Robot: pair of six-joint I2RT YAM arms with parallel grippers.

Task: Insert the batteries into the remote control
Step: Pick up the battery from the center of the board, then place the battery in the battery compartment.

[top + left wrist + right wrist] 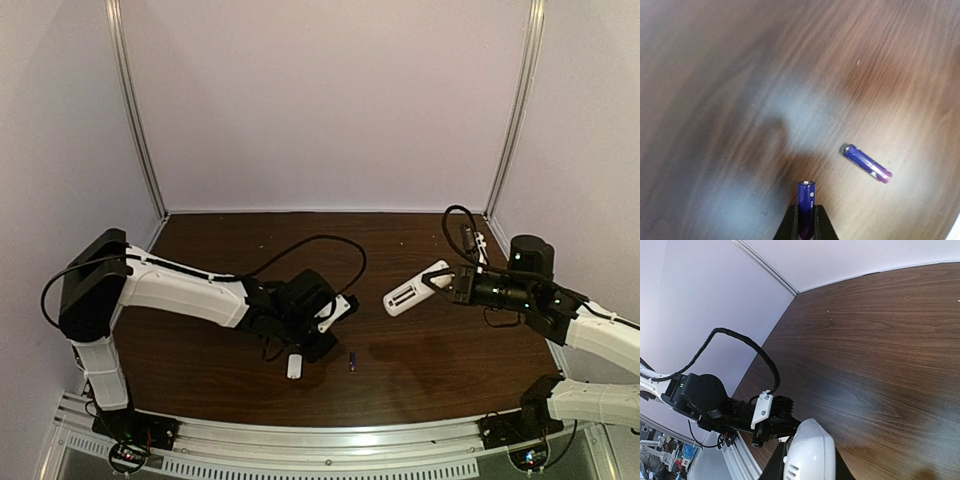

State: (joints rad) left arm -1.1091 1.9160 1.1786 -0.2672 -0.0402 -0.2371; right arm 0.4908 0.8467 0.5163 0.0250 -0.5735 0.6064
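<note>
My left gripper [806, 214] is shut on a blue-purple battery [806, 192], whose metal tip sticks out past the black fingertips, above the wooden table. A second battery [866, 163] lies loose on the table to its right, reddish end towards me; from above, this battery [352, 361] rests just right of the left gripper [318, 349]. Held above the table's centre right is the white remote control [415, 288], its slotted face up, with my right gripper [443, 281] shut on one end. In the right wrist view the remote control [810, 455] fills the gap in the right gripper [807, 465].
A small white rounded cover piece [294, 365] lies on the table [420, 350] just left of the left gripper. The left arm [740, 410] with its black cable shows beyond the remote. A metal rail [320, 445] runs along the near edge, and pale walls enclose the other sides.
</note>
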